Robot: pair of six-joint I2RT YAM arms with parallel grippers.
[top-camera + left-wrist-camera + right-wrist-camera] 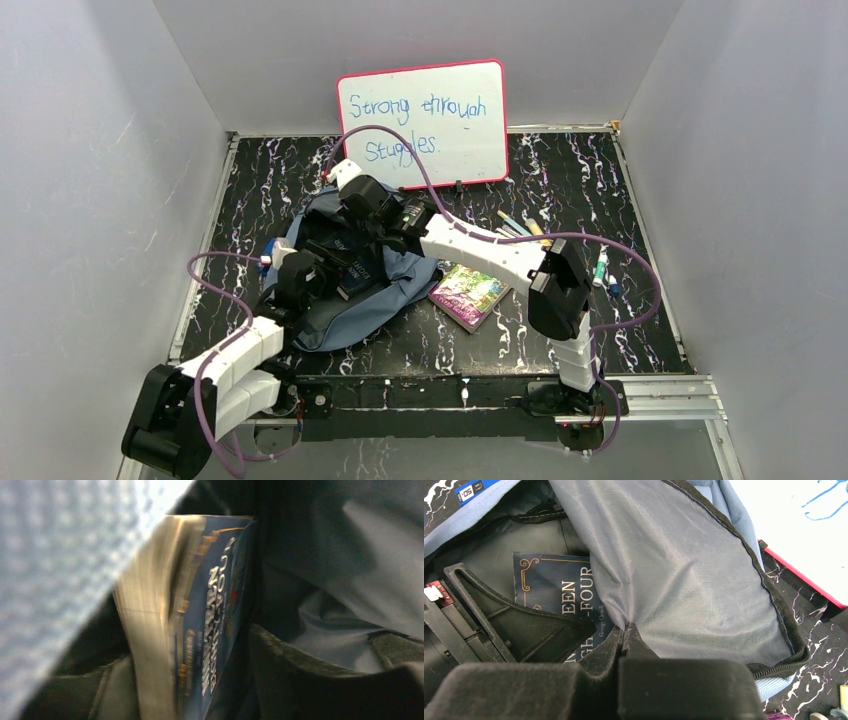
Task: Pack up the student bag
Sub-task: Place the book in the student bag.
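Student bag (395, 285) lies slumped on the counter (600, 190), left of centre, in front of the pink-framed whiteboard (425, 120). Its mouth is open.

Right hand (626, 637): narrow, fingers pinched together on the upper lip of the bag's opening just inside the zipper tape. It lifts that flap into a tent.

Left hand (190, 680): reaching into the opening with a dark blue paperback (556, 587) between its pads, page edges to one side and cover to the other. It is letting go of the book. The right wrist view shows one of its black fingers laid across the cover, well inside the lining.

Handling, as judged from here:
- The bag is thin, limp cloth that creases wherever it is pulled. It will not hold itself open, and the flap would probably drop over the book if let go.
- The lining looks smooth, so the book should slide in easily.
- The best hold is the stitched zipper edge or a strap, since a pinch of plain panel only stretches.
- The bag looks light, so it may drag across the counter if the book is pushed hard.

Not yet packed: a colourful book (468, 292) just right of the bag, and pens (520, 228) further back.
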